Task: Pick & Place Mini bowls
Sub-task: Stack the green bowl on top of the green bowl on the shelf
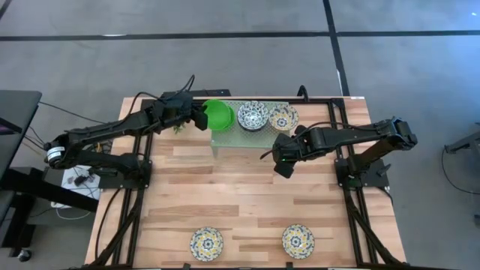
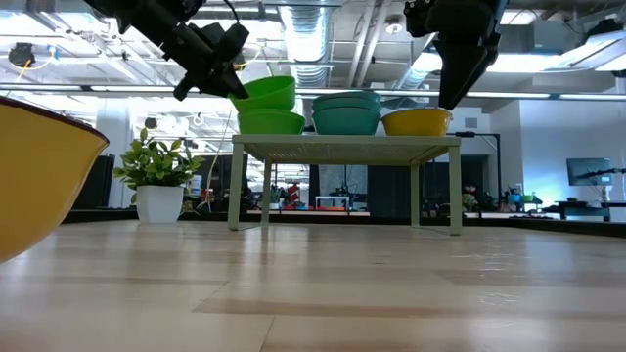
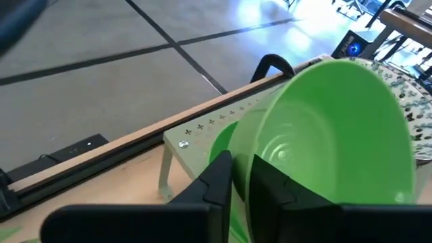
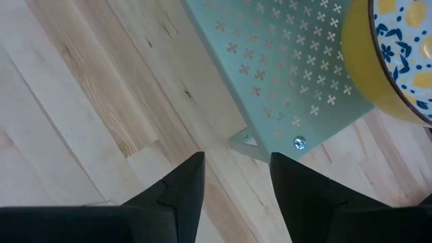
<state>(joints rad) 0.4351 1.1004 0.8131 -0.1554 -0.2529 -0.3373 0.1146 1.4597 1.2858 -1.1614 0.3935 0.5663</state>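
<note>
Left hand [image 1: 201, 118] pinches a tilted green bowl [image 1: 218, 115] by its rim over the rack [image 1: 247, 133]; level it before release, while the right hand [image 1: 285, 163], open and empty, waits beside the rack.

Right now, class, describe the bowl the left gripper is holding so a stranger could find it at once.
Find the pale green perforated rack at the table's far edge. At its left end the left gripper clamps the rim of a green bowl, tilted above another green bowl. Unlike the patterned bowls beside it, it is plain bright green and lifted.
</note>
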